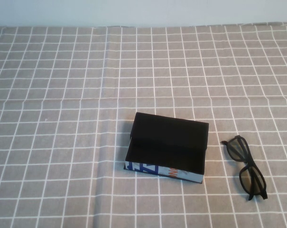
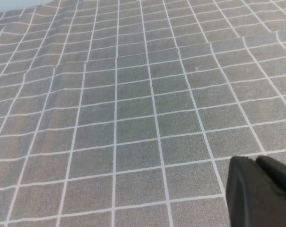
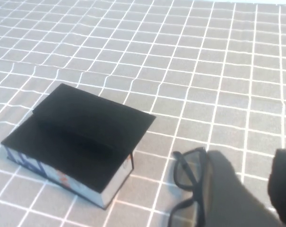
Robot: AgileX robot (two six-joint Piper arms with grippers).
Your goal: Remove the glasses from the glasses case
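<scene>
Closest to the robot's side sit the glasses (image 1: 245,167), flat on the bench (image 1: 62,142), arms folded, just right of the glasses case (image 1: 166,146) but not touching it. Case lies roughly mid-bench, black lid (image 1: 169,128) hinged back and half-raised at the far edge, dark lining showing inside, white side w/ blue and orange print (image 1: 162,171) facing the robot. Bench is covered by a gray cloth w/ a white grid, a few creases in it.

Neither arm shows in the high view. Right tool (image 3: 249,189) appears only in its own wrist view, hovering short of the glasses (image 3: 187,184), 2 dark fingers (image 3: 228,189) spread apart w/ nothing between them; case (image 3: 76,142) lies beside the glasses there too. Left tool (image 2: 261,194) shows as 2 dark fingertips (image 2: 244,191) pressed together over bare cloth, away from both things, gripping nothing.
</scene>
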